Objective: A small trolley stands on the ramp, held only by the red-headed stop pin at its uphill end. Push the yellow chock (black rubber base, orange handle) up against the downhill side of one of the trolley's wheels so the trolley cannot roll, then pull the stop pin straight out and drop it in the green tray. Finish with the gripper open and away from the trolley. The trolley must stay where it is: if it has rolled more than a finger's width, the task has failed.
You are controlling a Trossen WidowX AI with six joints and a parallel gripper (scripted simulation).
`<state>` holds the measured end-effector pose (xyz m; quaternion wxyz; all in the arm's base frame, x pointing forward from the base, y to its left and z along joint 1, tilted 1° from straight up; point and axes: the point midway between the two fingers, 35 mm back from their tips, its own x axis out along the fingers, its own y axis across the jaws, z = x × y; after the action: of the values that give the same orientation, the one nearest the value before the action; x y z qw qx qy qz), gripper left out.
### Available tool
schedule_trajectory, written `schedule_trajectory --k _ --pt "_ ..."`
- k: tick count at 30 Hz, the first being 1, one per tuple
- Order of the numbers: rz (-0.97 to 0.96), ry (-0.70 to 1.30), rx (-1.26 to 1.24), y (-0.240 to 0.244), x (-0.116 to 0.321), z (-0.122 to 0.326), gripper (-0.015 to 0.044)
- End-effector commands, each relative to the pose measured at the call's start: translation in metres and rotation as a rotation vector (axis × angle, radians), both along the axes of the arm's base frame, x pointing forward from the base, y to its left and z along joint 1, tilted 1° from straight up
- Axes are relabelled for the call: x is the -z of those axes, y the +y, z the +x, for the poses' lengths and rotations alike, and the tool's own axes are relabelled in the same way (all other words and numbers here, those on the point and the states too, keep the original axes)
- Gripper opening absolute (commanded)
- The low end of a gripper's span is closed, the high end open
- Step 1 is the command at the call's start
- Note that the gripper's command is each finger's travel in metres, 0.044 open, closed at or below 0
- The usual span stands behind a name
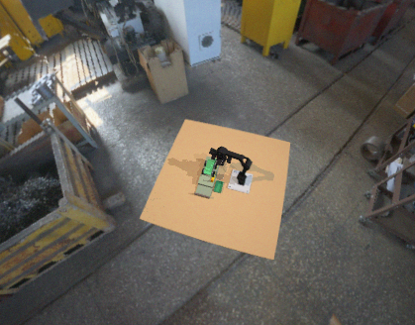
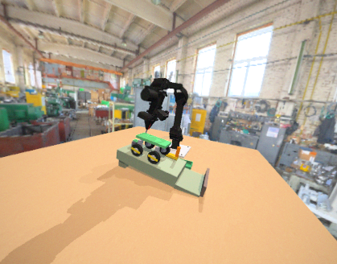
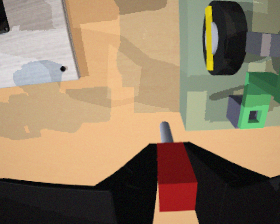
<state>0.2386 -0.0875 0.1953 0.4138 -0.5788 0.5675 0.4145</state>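
- Black claw (image 1: 213, 155) (image 2: 147, 128) (image 3: 169, 149): closed on the red-headed grey metal stop pin (image 2: 149, 125) (image 3: 176, 167), near the green flat-topped trolley's (image 1: 209, 166) (image 2: 154, 140) (image 3: 255, 107) uphill end.
- Pin: outside the trolley's socket, apart from it.

The claw (image 2: 148, 129) (image 3: 169, 149) is clamped, pointing downward.

My tan surface (image 1: 244, 223) (image 2: 125, 213) (image 3: 136, 131) directly carries the green ramp (image 1: 205, 190) (image 2: 170, 173) (image 3: 191, 65), the white base plate (image 1: 234, 187) (image 2: 187, 151) (image 3: 36, 55) and, near the ramp, what seems to be the small green tray (image 1: 218, 186) (image 2: 189, 164).
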Motion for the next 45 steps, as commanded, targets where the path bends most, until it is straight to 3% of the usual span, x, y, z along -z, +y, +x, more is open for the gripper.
schedule_trajectory --k 1,45 --pt "-0.005 -0.005 0.001 0.016 0.002 -0.001 0.0" --pt "0.008 -0.004 0.001 0.179 0.031 -0.006 0.0"
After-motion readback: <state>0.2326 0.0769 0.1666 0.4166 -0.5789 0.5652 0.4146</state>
